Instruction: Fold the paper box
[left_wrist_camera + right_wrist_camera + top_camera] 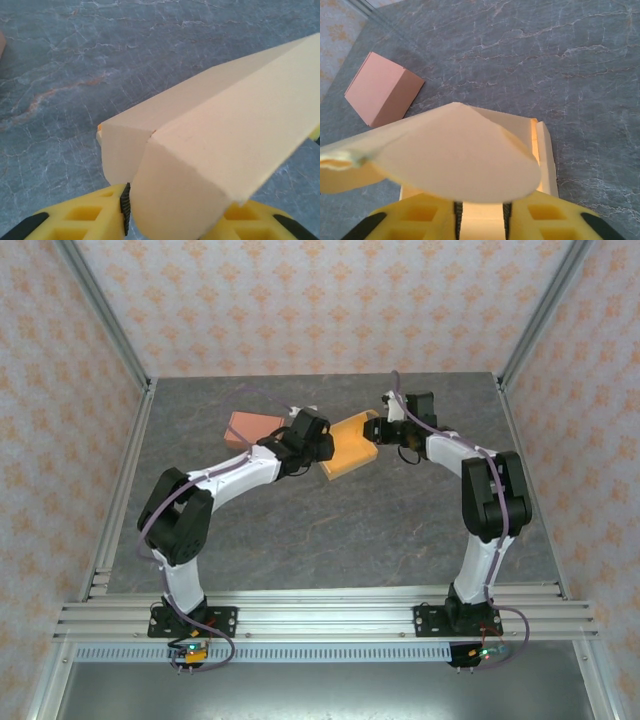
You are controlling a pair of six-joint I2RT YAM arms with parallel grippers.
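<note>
I see the yellow box (350, 443) mid-frame between both arms, its inside visible. A pink box (252, 428) sits to its left. Left gripper (170, 220) clamps the yellow box's end. Right gripper (480, 220) straddles a flap (455, 160), jaws narrow; I cannot tell if it grips.

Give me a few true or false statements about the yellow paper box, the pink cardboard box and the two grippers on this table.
1. The yellow paper box sits between the fingers of the left gripper. True.
2. The pink cardboard box is stacked on top of the yellow paper box. False: it rests on the table by itself, apart from the yellow one.
3. A rounded flap of the yellow paper box hangs over the right gripper. True.
4. The table has a bare wooden top. False: its surface is grey with a stone-like veined pattern.
</note>
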